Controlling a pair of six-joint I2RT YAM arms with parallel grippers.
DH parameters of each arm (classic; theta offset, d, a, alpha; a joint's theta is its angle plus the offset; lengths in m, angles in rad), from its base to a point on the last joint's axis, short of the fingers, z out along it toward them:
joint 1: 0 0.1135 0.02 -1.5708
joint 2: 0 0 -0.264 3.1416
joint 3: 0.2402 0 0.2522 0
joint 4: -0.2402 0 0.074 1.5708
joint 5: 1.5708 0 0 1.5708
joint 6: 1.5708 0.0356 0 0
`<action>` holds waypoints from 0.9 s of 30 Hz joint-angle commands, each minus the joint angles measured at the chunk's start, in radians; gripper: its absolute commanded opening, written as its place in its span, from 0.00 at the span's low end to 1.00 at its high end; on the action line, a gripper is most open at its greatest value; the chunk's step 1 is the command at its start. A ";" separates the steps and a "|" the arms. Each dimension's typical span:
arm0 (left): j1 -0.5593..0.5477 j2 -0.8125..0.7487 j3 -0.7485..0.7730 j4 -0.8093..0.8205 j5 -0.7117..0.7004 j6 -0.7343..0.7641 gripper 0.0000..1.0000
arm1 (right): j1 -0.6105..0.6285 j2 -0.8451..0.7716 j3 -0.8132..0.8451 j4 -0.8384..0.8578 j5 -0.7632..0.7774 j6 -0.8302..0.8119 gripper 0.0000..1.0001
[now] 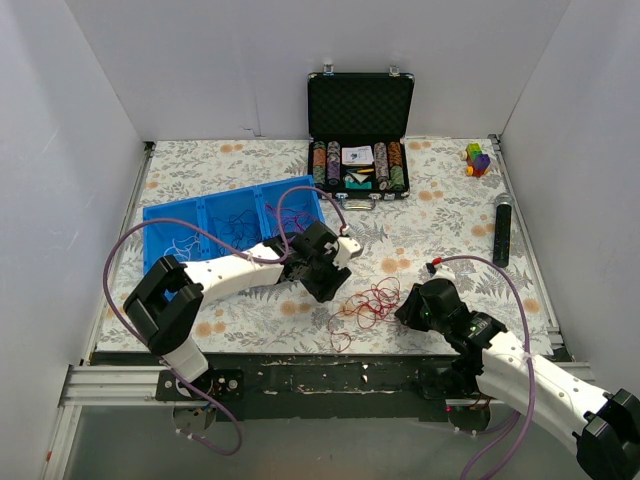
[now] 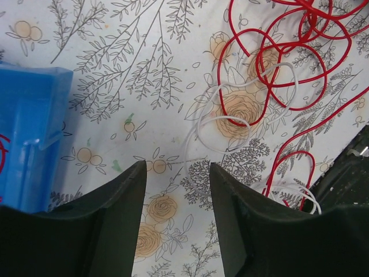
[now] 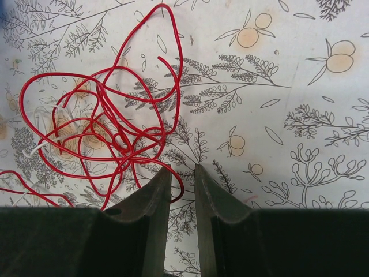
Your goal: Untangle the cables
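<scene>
A tangle of red cable (image 1: 368,303) lies on the floral cloth near the front edge, with a thin white cable (image 2: 230,115) looped through it. In the left wrist view the red loops (image 2: 277,63) lie up and to the right of my left gripper (image 2: 177,167), which is open and empty over cloth with a thin white cable curving between and ahead of its fingers. My left gripper (image 1: 330,285) sits just left of the tangle. My right gripper (image 1: 402,312) is at the tangle's right edge. In the right wrist view its jaws (image 3: 183,167) stand narrowly apart, and a red loop (image 3: 98,115) curls behind the left finger into the gap, not pinched.
A blue three-compartment tray (image 1: 230,225) sits at the back left with thin cables inside; its corner shows in the left wrist view (image 2: 29,138). An open poker chip case (image 1: 360,140), coloured blocks (image 1: 478,158) and a black stick-shaped object (image 1: 502,230) lie at the back and right. White walls enclose the table.
</scene>
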 commanded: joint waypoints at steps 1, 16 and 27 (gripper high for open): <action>-0.013 -0.080 -0.028 0.010 -0.072 0.035 0.47 | -0.003 0.007 0.007 0.041 0.022 -0.012 0.31; -0.031 -0.081 -0.016 -0.079 -0.018 0.062 0.45 | -0.003 0.022 0.010 0.044 0.037 -0.029 0.31; -0.031 -0.169 0.070 -0.063 -0.095 0.018 0.60 | -0.003 0.036 0.006 0.047 0.037 -0.032 0.31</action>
